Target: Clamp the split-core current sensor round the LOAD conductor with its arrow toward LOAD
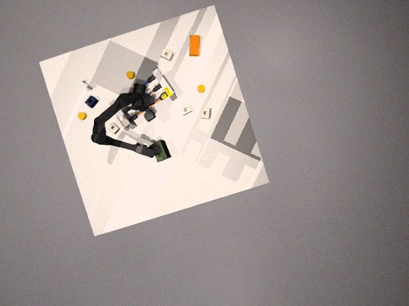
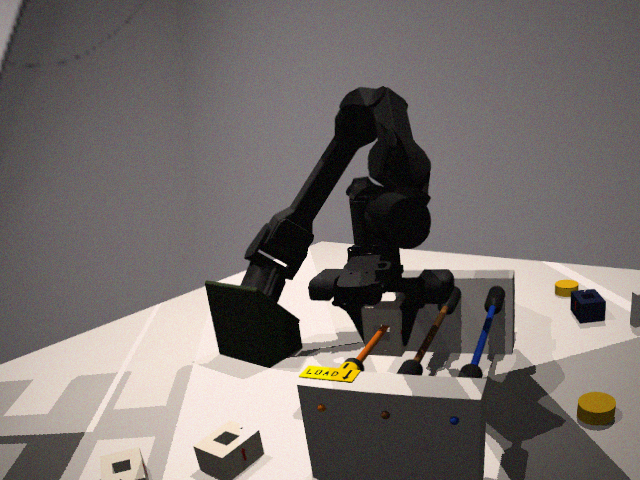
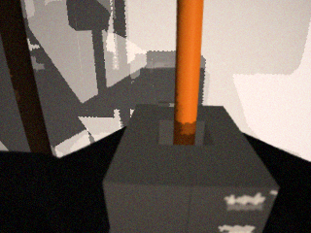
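Observation:
The grey split-core sensor [image 2: 383,345] [image 3: 146,167] is round the orange conductor [image 2: 370,345] [image 3: 189,63], which enters the window in its face. Its two halves meet along a thin seam in the wrist view, with no gap visible. The sensor stands upright. My gripper [image 2: 384,338] [image 3: 179,134] is shut on the sensor, one finger on each side. The yellow LOAD marker [image 1: 168,91] [image 2: 321,373] sits at the conductor's end on the near end plate. The sensor's arrow cannot be made out, and whether the latch has caught cannot be seen.
A brown conductor [image 2: 431,335] [image 3: 24,92] and a blue one [image 2: 484,330] run beside the orange one, between the near end plate [image 2: 398,439] and the far plate [image 2: 504,315]. Several pale blocks, a navy block [image 1: 91,101] [image 2: 587,305], an orange block [image 1: 194,45] and yellow discs lie around.

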Motion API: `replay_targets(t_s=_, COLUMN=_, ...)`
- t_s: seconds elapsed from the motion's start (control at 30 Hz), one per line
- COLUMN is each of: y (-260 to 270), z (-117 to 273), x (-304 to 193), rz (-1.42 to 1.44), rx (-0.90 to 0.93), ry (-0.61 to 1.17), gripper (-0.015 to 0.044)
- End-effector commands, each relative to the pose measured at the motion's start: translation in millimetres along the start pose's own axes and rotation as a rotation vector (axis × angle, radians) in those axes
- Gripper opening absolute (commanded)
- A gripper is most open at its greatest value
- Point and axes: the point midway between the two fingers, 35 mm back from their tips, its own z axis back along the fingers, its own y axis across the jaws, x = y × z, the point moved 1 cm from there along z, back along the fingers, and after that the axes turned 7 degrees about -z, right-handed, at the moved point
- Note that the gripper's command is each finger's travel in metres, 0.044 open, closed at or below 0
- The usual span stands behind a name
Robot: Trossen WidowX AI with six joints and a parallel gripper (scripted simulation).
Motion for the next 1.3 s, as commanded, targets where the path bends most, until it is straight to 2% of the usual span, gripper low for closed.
replay_targets(t_s=0.0, y=0.0, z=-0.3, x=0.0, rz=-0.001, rx=0.000, ry=0.000, gripper=0.0079)
replay_targets(t_s=0.47, y=0.1, z=2.2, x=-0.2, rz=0.000, rx=-0.002, ry=-0.001, gripper=0.0440)
replay_targets(t_s=0.8, y=0.0, z=0.6, x=0.0, rz=-0.002, rx=0.000, ry=0.001, gripper=0.0181)
replay_targets(t_s=1.23, y=0.0, z=0.6, x=0.0, rz=-0.002, rx=0.000, ry=0.001, gripper=0.0095)
replay_targets(t_s=1.27, y=0.0, z=0.8, x=0.0, rz=-0.002, rx=0.000, ry=0.001, gripper=0.0068)
